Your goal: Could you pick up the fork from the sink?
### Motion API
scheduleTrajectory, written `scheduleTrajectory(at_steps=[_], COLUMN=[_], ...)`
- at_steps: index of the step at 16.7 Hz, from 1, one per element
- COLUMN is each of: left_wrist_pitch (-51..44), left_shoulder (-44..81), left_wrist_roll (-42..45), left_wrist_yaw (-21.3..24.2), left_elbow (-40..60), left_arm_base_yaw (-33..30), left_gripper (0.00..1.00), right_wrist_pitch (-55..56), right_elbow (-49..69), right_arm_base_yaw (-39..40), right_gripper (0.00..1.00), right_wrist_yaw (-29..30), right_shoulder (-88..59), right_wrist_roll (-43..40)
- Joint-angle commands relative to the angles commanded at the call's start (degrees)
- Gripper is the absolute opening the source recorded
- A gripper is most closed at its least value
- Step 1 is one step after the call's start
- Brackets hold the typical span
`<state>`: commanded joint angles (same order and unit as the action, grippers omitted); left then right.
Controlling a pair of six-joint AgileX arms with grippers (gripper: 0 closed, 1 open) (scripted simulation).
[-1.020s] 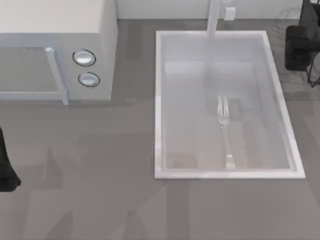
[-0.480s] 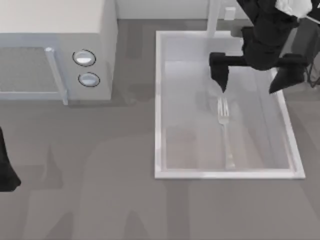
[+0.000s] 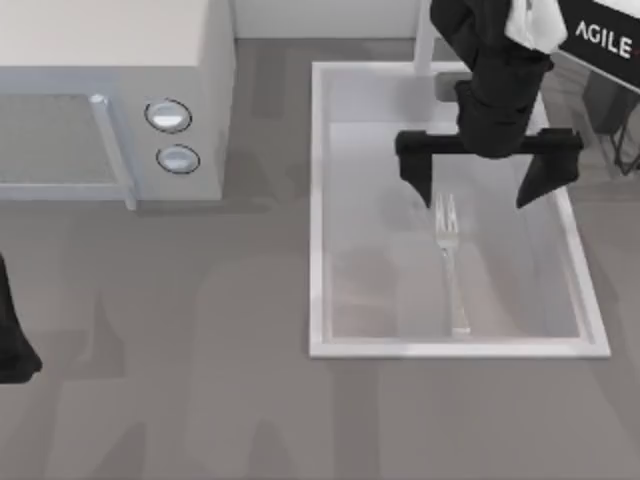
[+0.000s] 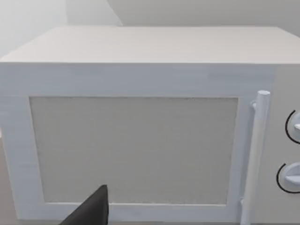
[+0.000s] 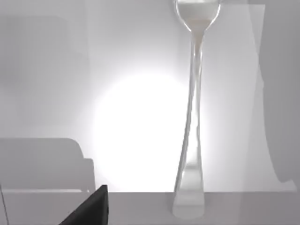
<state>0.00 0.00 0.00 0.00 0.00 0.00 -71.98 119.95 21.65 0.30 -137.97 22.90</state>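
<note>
Right gripper: I have it over the far half of the sink, jaws spread wide, straddling above the tines.
Fork: flat on the sink floor, right of centre, tines pointing far, handle near.
Left gripper: parked at the worktop's left edge, facing the microwave; I cannot tell its jaws.

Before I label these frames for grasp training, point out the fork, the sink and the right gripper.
fork [image 3: 451, 270]: top view, on its handle, lying on the sink floor.
sink [image 3: 316, 210]: top view, on its white rim at the left side.
right gripper [image 3: 488, 188]: top view, midway between its open fingertips, above the fork's tines.
</note>
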Motion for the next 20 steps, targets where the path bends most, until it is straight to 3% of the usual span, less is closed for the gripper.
scheduleTrajectory(at_steps=[5,14,19,20], left_wrist_pitch=[0.0,0.0,0.0,0.0], left_shoulder=[0.0,0.0,0.0,0.0], left_wrist_roll=[0.0,0.0,0.0,0.0], left_wrist_yaw=[0.0,0.0,0.0,0.0], left_elbow=[0.0,0.0,0.0,0.0], left_arm_base_yaw=[0.0,0.0,0.0,0.0], left_gripper=[1.00,1.00,1.00,1.00], right_wrist_pitch=[2.3,23.5,24.9,24.9], right_elbow=[-1.4,-12.4,-13.3,-13.3], right_arm_base_yaw=[-0.3,0.0,0.1,0.1], right_gripper=[1.00,1.00,1.00,0.92], right_wrist_yaw=[0.0,0.1,0.1,0.1], right_shoulder=[-1.0,-10.7,-11.6,-11.6], right_wrist_roll=[0.0,0.2,0.2,0.2])
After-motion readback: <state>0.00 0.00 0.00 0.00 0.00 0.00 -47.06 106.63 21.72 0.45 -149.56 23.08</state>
